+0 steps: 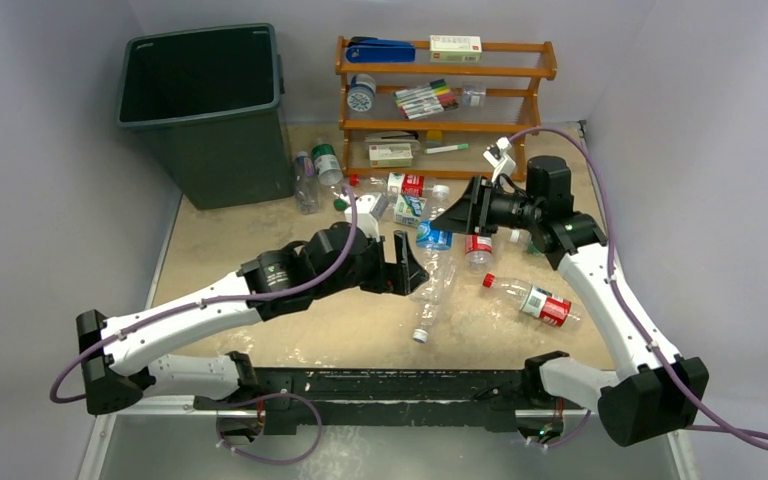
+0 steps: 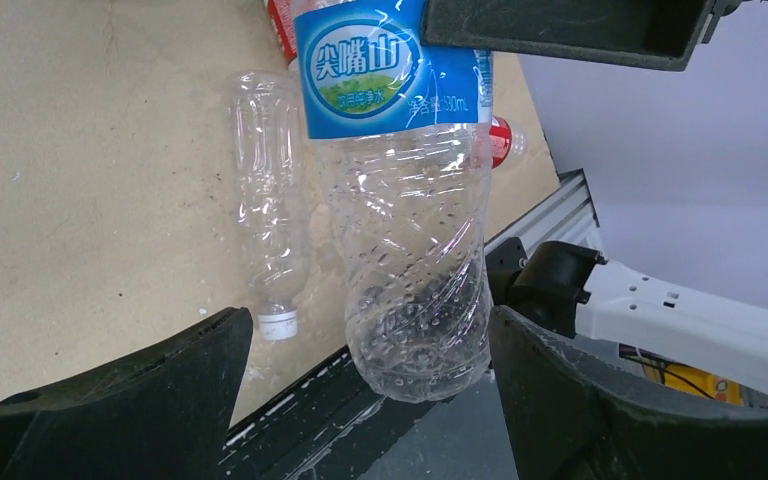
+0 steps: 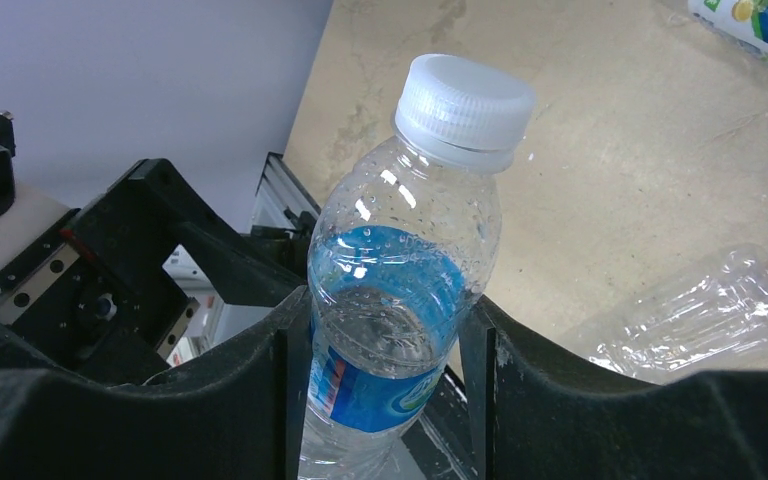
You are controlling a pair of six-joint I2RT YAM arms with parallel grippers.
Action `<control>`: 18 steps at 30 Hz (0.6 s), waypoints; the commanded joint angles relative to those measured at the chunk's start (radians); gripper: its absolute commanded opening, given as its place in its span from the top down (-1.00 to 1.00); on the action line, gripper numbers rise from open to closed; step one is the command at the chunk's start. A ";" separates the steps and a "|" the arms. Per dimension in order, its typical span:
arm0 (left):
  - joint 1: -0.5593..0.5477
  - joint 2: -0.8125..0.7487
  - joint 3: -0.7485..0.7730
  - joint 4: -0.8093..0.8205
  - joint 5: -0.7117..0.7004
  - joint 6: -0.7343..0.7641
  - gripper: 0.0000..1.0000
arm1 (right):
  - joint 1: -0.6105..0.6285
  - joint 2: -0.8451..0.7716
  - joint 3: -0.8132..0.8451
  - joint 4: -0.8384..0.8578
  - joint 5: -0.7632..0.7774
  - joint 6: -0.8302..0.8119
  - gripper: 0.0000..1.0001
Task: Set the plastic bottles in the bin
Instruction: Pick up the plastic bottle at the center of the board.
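My right gripper [image 3: 388, 380] [image 1: 453, 217] is shut on a clear blue-labelled bottle [image 3: 400, 300] [image 1: 434, 238] with a white cap, held above the table's middle. The bottle's round bottom [image 2: 415, 340] hangs between the fingers of my open left gripper [image 2: 370, 400] [image 1: 412, 266], with a gap on each side. An unlabelled clear bottle [image 2: 265, 200] [image 1: 423, 322] lies on the table under it. More bottles lie around: a red-labelled one [image 1: 535, 300] at the right, another [image 1: 478, 247] below my right gripper, two [image 1: 315, 172] beside the bin. The dark green bin [image 1: 205, 110] stands at the far left.
An orange wooden rack [image 1: 445, 90] at the back holds marker pens, small boxes and a blue stapler. A bottle with a white, green and blue label lies among the others on the table. The metal rail [image 1: 380, 385] with both arm bases runs along the near edge.
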 commanded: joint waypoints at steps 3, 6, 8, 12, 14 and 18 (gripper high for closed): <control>-0.046 0.019 -0.044 0.171 -0.057 -0.004 -0.76 | 0.011 -0.024 -0.018 0.055 -0.054 0.019 -0.06; -0.066 0.044 -0.049 0.216 -0.065 -0.010 -0.76 | 0.013 -0.030 -0.024 0.055 -0.056 0.020 -0.06; -0.076 0.067 -0.047 0.234 -0.072 -0.011 -0.76 | 0.013 -0.032 -0.028 0.055 -0.059 0.020 -0.06; -0.089 0.107 -0.045 0.251 -0.096 -0.011 -0.76 | 0.014 -0.038 -0.034 0.055 -0.065 0.024 -0.06; -0.092 0.118 -0.044 0.267 -0.102 -0.011 -0.76 | 0.014 -0.046 -0.038 0.060 -0.072 0.031 -0.06; -0.092 0.139 -0.035 0.280 -0.119 -0.014 -0.68 | 0.014 -0.054 -0.048 0.069 -0.075 0.036 -0.06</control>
